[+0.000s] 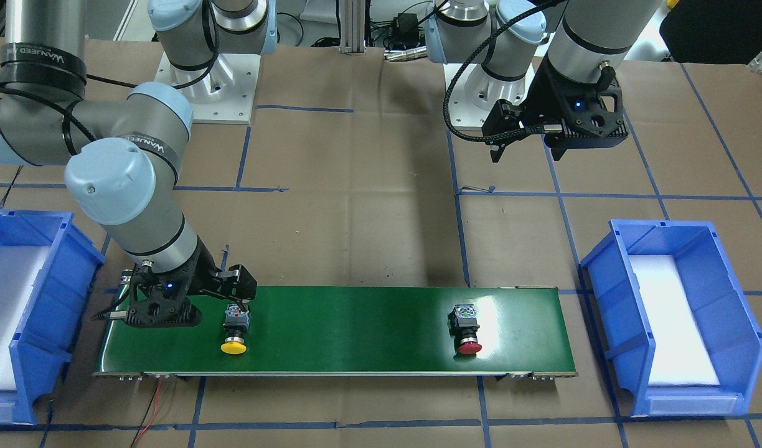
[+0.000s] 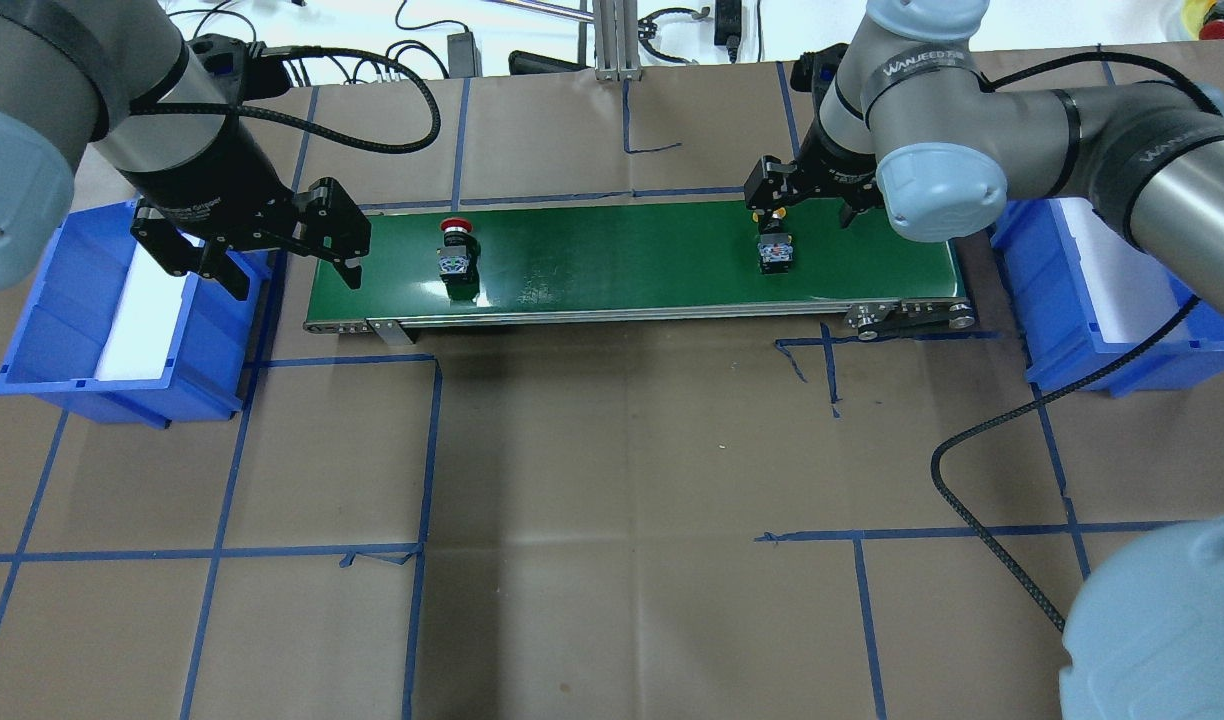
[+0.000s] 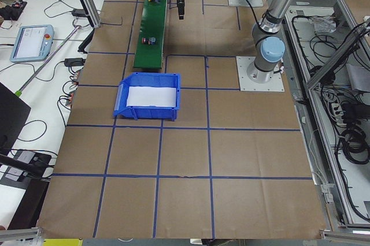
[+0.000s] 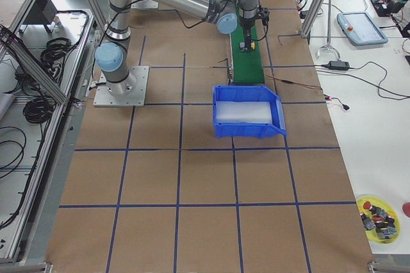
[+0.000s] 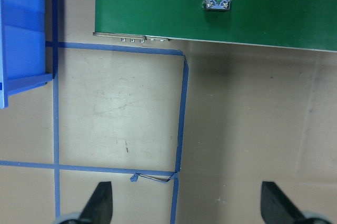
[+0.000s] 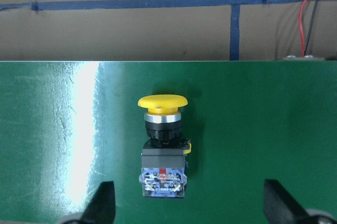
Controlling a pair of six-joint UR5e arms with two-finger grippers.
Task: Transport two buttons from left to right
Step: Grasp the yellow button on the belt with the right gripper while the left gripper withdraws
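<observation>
Two blue bins [image 2: 122, 395] are flanking the green belt's [image 2: 622, 250] ends. The left gripper [image 2: 287, 268], spread wide, is hovering off the left end. The right gripper [image 2: 802, 200], equally wide, is hanging over the yellow button [image 2: 775, 252] near the right end. The red button [image 2: 456, 250] is lying leftward, well apart.

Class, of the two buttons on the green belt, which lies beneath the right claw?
The yellow-capped button, directly below the open right claw; the red-capped button lies alone near the other end of the belt.

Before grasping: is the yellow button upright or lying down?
Lying down: the yellow button shows cap and body side-on, flat on the green conveyor belt.
</observation>
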